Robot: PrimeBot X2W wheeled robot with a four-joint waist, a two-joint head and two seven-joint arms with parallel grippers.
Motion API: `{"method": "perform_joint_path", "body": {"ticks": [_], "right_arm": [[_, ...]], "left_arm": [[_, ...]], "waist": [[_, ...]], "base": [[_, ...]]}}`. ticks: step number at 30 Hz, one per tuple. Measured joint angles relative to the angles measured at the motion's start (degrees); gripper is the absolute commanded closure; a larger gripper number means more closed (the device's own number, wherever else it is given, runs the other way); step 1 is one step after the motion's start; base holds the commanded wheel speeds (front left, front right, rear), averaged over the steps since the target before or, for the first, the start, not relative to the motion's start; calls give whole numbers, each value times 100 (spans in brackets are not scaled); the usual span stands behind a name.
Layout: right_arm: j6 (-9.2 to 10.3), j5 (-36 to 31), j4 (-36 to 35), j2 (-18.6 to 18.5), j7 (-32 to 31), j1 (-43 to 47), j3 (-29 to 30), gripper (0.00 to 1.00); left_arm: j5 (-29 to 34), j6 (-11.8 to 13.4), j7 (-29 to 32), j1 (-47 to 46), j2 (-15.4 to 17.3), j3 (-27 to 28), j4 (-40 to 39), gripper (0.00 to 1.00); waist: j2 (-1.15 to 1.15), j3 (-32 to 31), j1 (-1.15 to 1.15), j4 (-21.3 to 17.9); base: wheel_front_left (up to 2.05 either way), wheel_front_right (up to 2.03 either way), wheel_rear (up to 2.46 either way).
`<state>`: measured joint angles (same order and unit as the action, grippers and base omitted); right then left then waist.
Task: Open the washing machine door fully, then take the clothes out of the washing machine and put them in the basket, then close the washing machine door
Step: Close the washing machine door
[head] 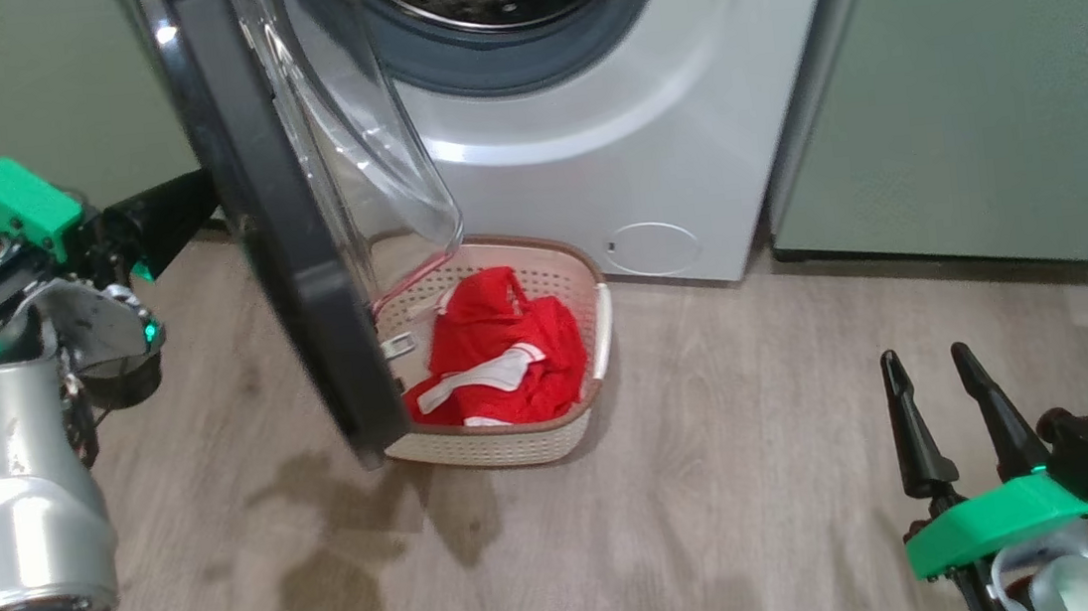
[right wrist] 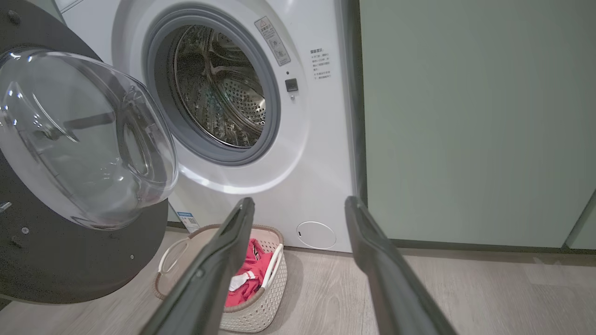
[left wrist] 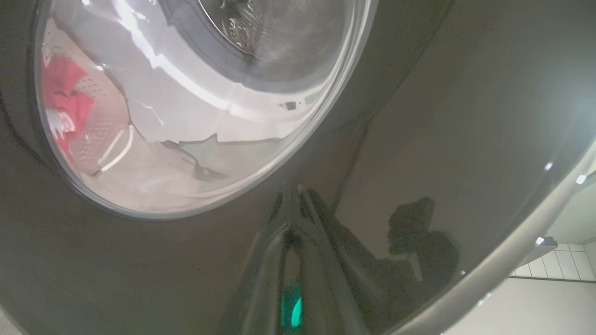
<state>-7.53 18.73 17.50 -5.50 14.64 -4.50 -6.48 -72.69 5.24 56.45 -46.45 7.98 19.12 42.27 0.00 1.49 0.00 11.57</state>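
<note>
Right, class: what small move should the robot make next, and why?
Probably push the washing machine door shut with the left gripper: the clothes lie in the basket, the drum looks empty, and it sits shut at the door's outer face.

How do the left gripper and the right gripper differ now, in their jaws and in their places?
The left gripper is shut; the right gripper is open, its fingers apart. The left gripper's tips are at the black outer face of the washing machine door and seem to touch it; the right gripper is over the floor, apart from the door. Both hold nothing and have dark fingers on green mounts.
</note>
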Motion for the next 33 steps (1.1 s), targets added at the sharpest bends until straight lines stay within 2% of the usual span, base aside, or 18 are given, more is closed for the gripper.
{"method": "perform_joint_path", "body": {"ticks": [7, 14, 15, 17, 26, 33], "right_arm": [[0, 0, 9, -1, 0, -27, -16, 0], [0, 1, 2, 4, 0, -163, -2, 0], [0, 1, 2, 4, 0, -163, -2, 0], [0, 1, 1, 9, 0, -163, 5, 0], [0, 2, -76, 87, 0, -396, 55, 0], [0, 10, -122, 174, 0, -499, 113, 0]], "left_arm": [[0, -77, -242, 0, -107, 2, 13, 100], [9, -179, -690, -24, -94, 83, 149, 100], [9, -179, -690, -24, -94, 83, 149, 100], [87, -229, -815, -68, -73, 68, 168, 100], [261, -369, -1374, -534, 187, 176, 337, 100], [360, -475, -1886, -974, 386, 270, 534, 100]], "waist": [[0, 79, 0, -584], [0, 229, 0, -1486], [0, 229, 0, -1486], [0, 285, 0, -1729], [0, 715, 0, -2708], [0, 1217, 0, -3169]], "base": [[0, 0, 0], [0, 0, 0], [0, 0, 0], [0, 0, 0], [0, 0, 0], [0, 0, 0]]}}
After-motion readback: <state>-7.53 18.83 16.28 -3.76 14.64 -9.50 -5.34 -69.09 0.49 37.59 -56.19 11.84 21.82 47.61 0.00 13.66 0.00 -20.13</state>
